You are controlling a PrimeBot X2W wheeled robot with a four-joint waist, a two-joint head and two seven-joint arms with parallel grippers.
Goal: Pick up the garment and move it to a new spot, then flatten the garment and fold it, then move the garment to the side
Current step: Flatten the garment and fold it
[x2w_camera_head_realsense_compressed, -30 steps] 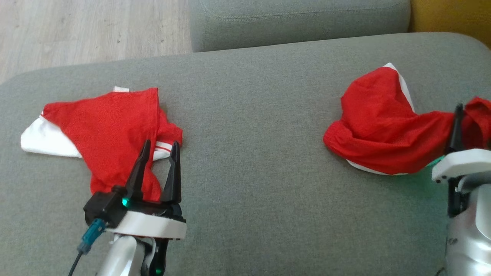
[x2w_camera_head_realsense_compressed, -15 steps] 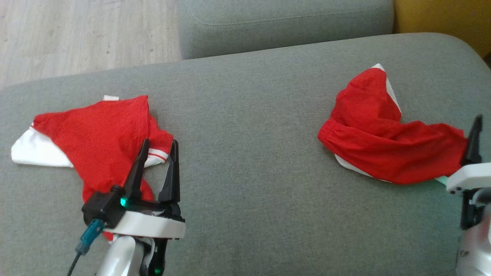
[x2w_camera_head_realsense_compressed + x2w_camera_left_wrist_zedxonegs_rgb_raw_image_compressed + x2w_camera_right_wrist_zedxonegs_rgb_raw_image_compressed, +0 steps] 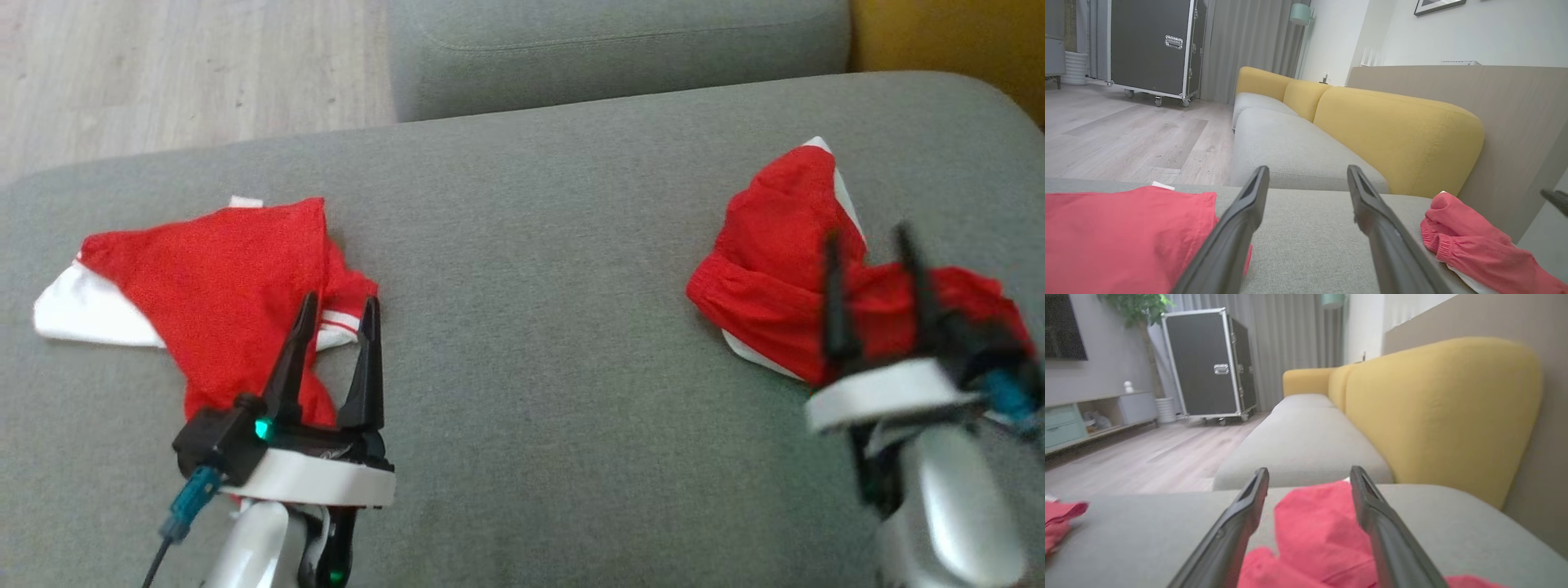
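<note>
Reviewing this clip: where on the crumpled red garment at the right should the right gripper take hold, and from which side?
Probably the bunched ridge of the crumpled red garment near its front edge, coming from the robot's side and above. The cloth stands up in folds there, and the open right gripper is lined up over it.
</note>
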